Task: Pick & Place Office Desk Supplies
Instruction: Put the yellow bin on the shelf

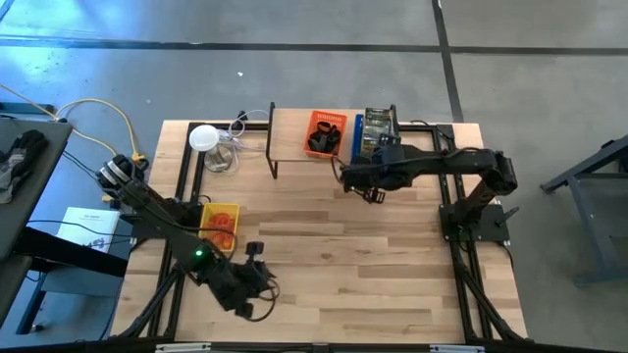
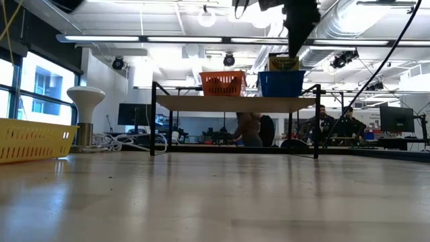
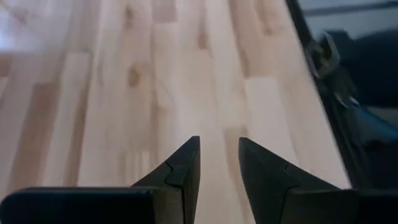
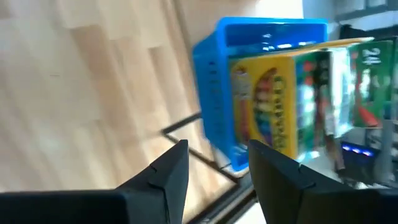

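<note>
Surface: pale butcher-block table, smooth planks, framed in black rails, on a grey workshop floor.

Near left: left gripper hanging well above bare wood, its jaws a narrow gap apart and holding nothing; the arm waits here.

Left, mid-depth: yellow tray, slotted plastic, holding red-orange looped pieces. Judged light, springy, likely tangled; pinch a single loop.

Far left: white round lamp beside coiled cables.

Far centre: low wooden shelf on thin black legs, carrying an orange tray of small black clip-like pieces. Judged stiff and slick; take across the flat sides.

Far right: blue tray, ribbed plastic, packed with upright yellow and green cardboard boxes. Judged light, glossy, crushable; grip the narrow edges gently.

Right gripper beside the blue tray, jaws parted moderately, empty.
</note>
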Robot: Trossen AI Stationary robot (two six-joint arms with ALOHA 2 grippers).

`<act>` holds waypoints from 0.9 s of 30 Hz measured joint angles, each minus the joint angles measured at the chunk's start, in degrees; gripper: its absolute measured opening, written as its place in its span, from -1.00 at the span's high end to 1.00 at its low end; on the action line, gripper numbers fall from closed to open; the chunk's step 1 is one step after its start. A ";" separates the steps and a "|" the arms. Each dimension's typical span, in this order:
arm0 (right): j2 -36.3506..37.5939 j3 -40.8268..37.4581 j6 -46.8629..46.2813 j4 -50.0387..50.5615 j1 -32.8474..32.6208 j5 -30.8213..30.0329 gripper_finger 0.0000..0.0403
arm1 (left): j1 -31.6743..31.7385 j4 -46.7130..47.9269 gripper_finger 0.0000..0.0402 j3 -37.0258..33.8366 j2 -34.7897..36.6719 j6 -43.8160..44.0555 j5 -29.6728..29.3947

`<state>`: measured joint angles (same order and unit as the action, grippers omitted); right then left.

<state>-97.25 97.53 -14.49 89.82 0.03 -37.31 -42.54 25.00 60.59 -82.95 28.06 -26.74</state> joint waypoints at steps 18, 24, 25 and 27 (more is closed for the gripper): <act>1.95 -0.04 -6.86 -20.25 -20.50 19.93 0.26 | -12.94 42.18 0.48 0.01 2.27 22.27 5.61; 1.12 -0.07 -2.42 -32.70 -28.65 27.52 0.26 | -13.44 44.51 0.48 -2.54 2.01 26.73 5.88; 0.73 -0.05 -1.64 -34.16 -29.97 28.70 0.26 | -13.33 44.46 0.48 -3.23 2.00 26.87 5.90; 0.08 -0.11 -1.05 -35.29 -32.41 28.93 0.26 | -13.05 44.42 0.48 -4.70 2.00 26.04 5.90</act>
<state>-97.17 97.42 -15.54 54.53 -32.38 -8.38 -55.59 69.42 55.89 -80.95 54.09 -20.84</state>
